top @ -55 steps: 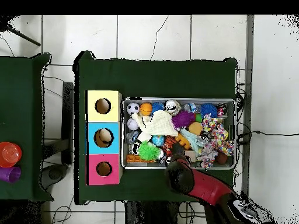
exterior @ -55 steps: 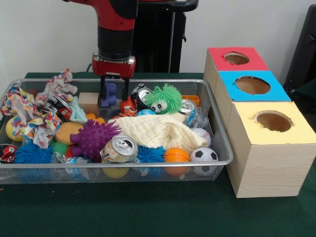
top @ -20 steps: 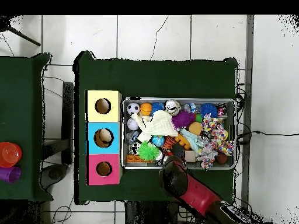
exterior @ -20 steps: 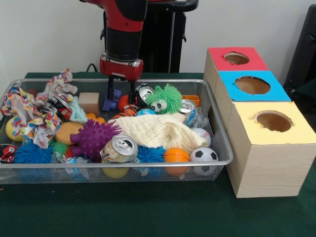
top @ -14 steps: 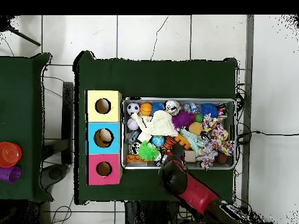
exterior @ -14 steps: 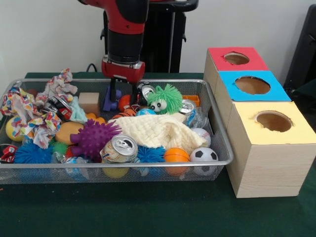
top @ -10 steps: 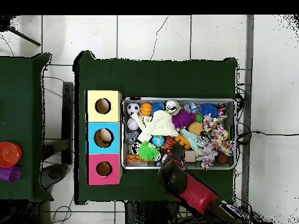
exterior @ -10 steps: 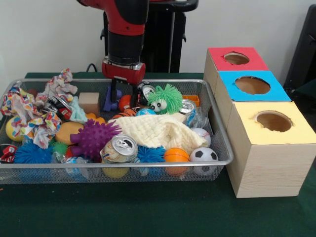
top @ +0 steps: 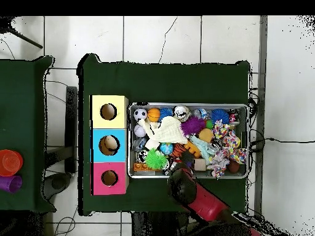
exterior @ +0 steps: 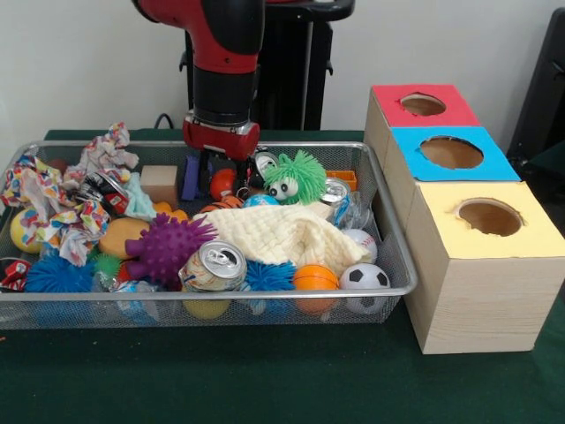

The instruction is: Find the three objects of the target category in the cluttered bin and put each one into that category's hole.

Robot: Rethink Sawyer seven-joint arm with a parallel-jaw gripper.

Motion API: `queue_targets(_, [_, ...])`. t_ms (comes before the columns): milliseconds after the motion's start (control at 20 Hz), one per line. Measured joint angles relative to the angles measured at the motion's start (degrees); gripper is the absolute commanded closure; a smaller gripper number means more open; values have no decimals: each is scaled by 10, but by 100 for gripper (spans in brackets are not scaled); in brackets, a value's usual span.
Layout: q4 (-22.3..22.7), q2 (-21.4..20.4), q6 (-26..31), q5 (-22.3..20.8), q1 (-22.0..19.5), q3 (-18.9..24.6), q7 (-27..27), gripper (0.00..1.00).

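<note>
Gripper (exterior: 212, 172) shifted right from the purple block (exterior: 191, 177) to straddle the small red ball (exterior: 222, 183) at the bin's (exterior: 388, 265) far side, jaws wide.

The wire mesh bin (exterior: 388, 265) is packed full; the cream knitted cloth (exterior: 282, 234) covers its middle. Above the three holes of the wooden box (exterior: 477, 291) the way is free.

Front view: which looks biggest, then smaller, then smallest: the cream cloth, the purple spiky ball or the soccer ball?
1. Cream cloth
2. Purple spiky ball
3. Soccer ball, even though it sits nearest the camera.
</note>
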Motion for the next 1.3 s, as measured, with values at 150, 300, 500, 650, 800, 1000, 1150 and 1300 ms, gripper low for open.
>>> queue_targets(150, [0,6,-8,0,-5,6,1,0])
queue_targets(300, [0,11,-15,0,-11,12,1,0])
queue_targets(500, [0,19,-27,0,-17,17,1,0])
queue_targets(650, [0,21,-31,0,-21,20,1,0])
queue_targets(800, [0,23,-31,0,-27,24,1,0])
queue_targets(1000, [0,23,-31,0,-29,26,1,0])
queue_targets(1150, [0,23,-31,0,-29,26,1,0])
queue_targets(1300, [0,23,-31,0,-29,27,1,0])
